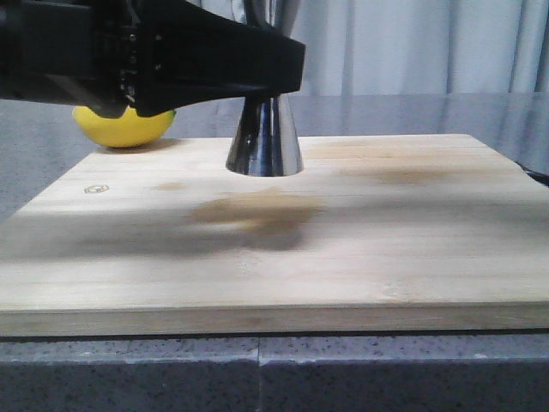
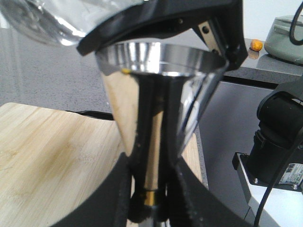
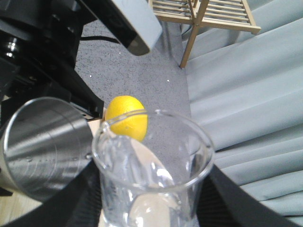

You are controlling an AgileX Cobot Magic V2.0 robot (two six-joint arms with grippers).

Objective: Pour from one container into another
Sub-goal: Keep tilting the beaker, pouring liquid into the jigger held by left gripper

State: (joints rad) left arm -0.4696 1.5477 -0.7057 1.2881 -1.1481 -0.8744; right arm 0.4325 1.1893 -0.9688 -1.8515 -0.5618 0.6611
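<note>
The steel jigger [image 1: 264, 142] is held upright above the wooden board [image 1: 283, 249]; only its lower cone shows below my left arm [image 1: 154, 60]. In the left wrist view its upper cone [image 2: 161, 94] opens wide, and my left gripper [image 2: 152, 191] is shut on the narrow waist at the brass band [image 2: 152, 197]. The clear glass beaker [image 3: 151, 175] sits between the fingers of my right gripper [image 3: 152, 210], which is shut on it. The beaker [image 2: 47, 21] hangs tilted just above and beside the jigger's rim [image 3: 47, 146]. I cannot tell whether it holds liquid.
A yellow lemon [image 1: 124, 127] lies at the board's far left corner, partly behind my left arm. Grey curtains [image 1: 412, 43] hang behind the table. A wooden rack [image 3: 203, 12] stands on the floor, and an appliance [image 2: 284, 33] sits on a counter.
</note>
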